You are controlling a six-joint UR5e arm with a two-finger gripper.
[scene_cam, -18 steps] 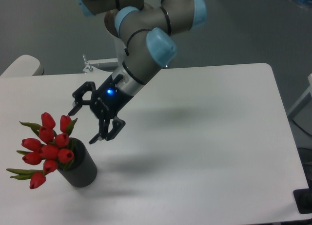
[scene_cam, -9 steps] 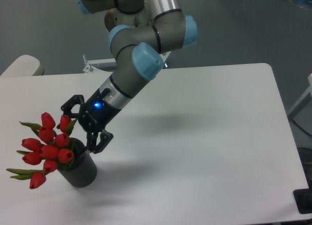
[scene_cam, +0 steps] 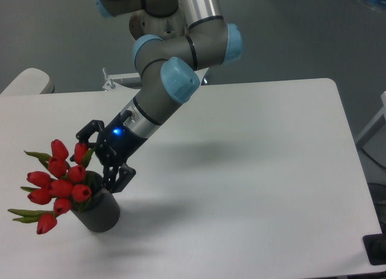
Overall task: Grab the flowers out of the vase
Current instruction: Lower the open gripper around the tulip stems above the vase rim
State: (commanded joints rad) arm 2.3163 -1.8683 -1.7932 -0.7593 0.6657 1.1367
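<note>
The black two-finger gripper [scene_cam: 98, 157] has travelled left and down across the white table over the last second; it began just to the right of the bunch of red tulip buds with green leaves [scene_cam: 59, 180]; now its spread fingers [scene_cam: 119, 177] sit right at the bunch, just above the rim of the dark grey ribbed cylindrical vase [scene_cam: 99, 211]; the grey arm with light-blue joint caps [scene_cam: 175, 73] has swung left with it.
</note>
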